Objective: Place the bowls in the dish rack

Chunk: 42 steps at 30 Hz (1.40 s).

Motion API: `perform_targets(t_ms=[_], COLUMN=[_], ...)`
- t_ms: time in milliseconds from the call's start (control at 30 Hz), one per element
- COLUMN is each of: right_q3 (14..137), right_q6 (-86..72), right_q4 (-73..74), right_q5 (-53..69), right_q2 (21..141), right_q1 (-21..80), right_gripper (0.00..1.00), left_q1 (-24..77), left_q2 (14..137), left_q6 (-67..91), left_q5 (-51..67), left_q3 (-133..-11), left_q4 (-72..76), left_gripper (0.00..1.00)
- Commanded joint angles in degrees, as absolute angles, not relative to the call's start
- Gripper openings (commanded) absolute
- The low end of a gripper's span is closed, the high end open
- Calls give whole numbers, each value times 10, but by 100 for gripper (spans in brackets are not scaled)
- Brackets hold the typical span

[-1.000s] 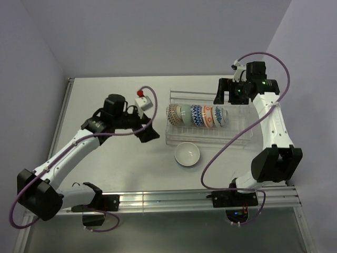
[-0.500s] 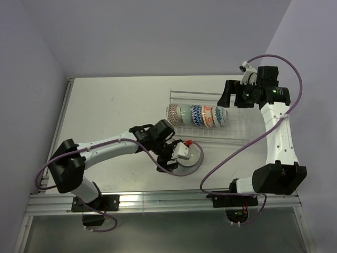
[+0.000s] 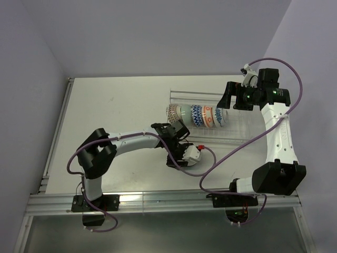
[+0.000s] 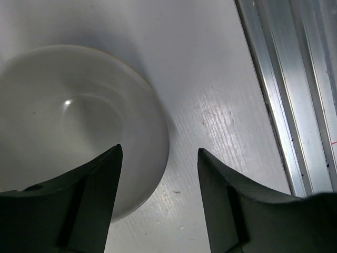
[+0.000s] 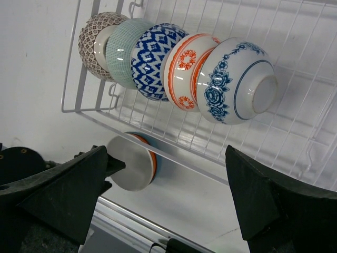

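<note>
A white bowl (image 4: 68, 121) sits upright on the table in front of the dish rack (image 3: 234, 138). My left gripper (image 4: 158, 150) is open and low over it, one finger inside the bowl and the other finger outside over the table, the rim between them. In the top view the left gripper (image 3: 178, 157) hides that bowl. Several bowls stand on edge in a row in the rack (image 5: 310, 105): brown-patterned (image 5: 92, 42), pale green (image 5: 122, 50), blue-white patterned (image 5: 155, 58), orange-red (image 5: 187, 66), blue-flowered (image 5: 231, 79). My right gripper (image 5: 166, 153) is open and empty, high above the rack.
The rack's right part (image 3: 239, 124) holds no bowl. A metal rail (image 4: 295, 95) runs along the table's near edge, close to the right of the left gripper. The white bowl, with orange on its outside, shows below the rack by the left arm.
My left arm has swung from the left of the table to the white bowl in front of the rack and dropped over its rim. My right arm has shifted slightly right.
</note>
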<state>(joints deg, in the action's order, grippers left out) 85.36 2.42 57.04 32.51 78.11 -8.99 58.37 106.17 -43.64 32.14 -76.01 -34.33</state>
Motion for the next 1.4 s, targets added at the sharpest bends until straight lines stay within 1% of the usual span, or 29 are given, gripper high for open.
perform_targets(t_ms=[0,100,133,200,233,267,300,400,600,700,867,1100,1367], right_q3=[854,850,848,846,845,845,844,842,838,838,837,844,876], right_q6=[21,23,23,24,24,24,24,24,22,23,22,9,-36], right_q4=[565,562,562,561,561,561,560,559,556,557,557,548,541], right_q5=[335,345,346,346,347,349,350,352,362,361,358,359,450], right_q2=[769,767,767,766,766,766,765,762,763,761,760,764,779], right_q1=[-95,-94,-94,-94,-94,-94,-94,-95,-94,-94,-94,-98,-156], right_gripper=[100,100,100,100,100,100,100,100,100,100,100,100,100], left_q1=[586,586,586,587,586,586,586,587,587,587,587,587,587], left_q2=[1076,1085,1088,1092,1092,1090,1085,1074,1065,1062,1050,982,885], left_q6=[-478,-490,-494,-495,-496,-495,-491,-483,-460,-450,-441,-390,-272], left_q5=[330,337,338,340,342,343,345,351,361,361,366,370,376], left_q3=[-784,-787,-788,-794,-795,-795,-795,-797,-809,-810,-813,-816,-833], left_q4=[-380,-406,-414,-432,-438,-443,-446,-450,-462,-461,-457,-414,-330], left_gripper=[63,55,50,43,35,31,26,21,4,0,0,0,0])
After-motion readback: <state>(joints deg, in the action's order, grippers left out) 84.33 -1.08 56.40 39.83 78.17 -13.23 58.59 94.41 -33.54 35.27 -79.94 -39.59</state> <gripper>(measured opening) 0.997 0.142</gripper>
